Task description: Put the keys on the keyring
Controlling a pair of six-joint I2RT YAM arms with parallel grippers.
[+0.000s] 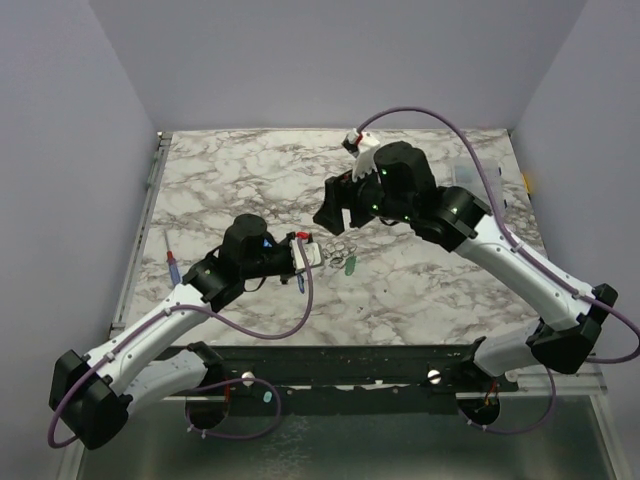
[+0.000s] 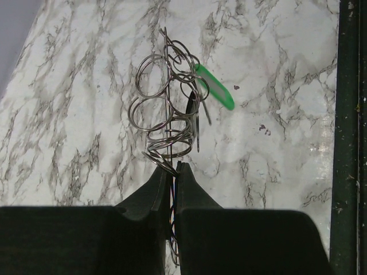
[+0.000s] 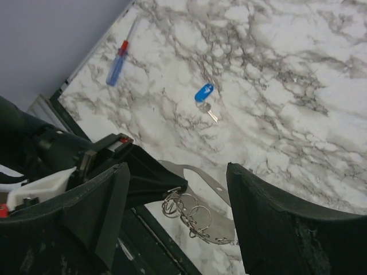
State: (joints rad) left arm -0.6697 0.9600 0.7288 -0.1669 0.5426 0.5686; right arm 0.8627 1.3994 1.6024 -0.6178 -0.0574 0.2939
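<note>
Keyring in left hand
Left hand is clamping tight on its end, long axis pointing straight out over the surface; right hand is hovering agape, gripping nothing.

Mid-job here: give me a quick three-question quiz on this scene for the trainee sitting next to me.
1. True or false: the left gripper is shut on the pale silvery metal keyring.
2. Multiple choice: the blue-headed metal key in the right wrist view is A) threaded on the keyring, B) lying loose on the white marble table, C) held by the left gripper.
3. Short answer: what colour is the bright plastic key head sticking out beside the keyring's small rings in the left wrist view?

Key: 1 true; 2 B; 3 green.
</note>
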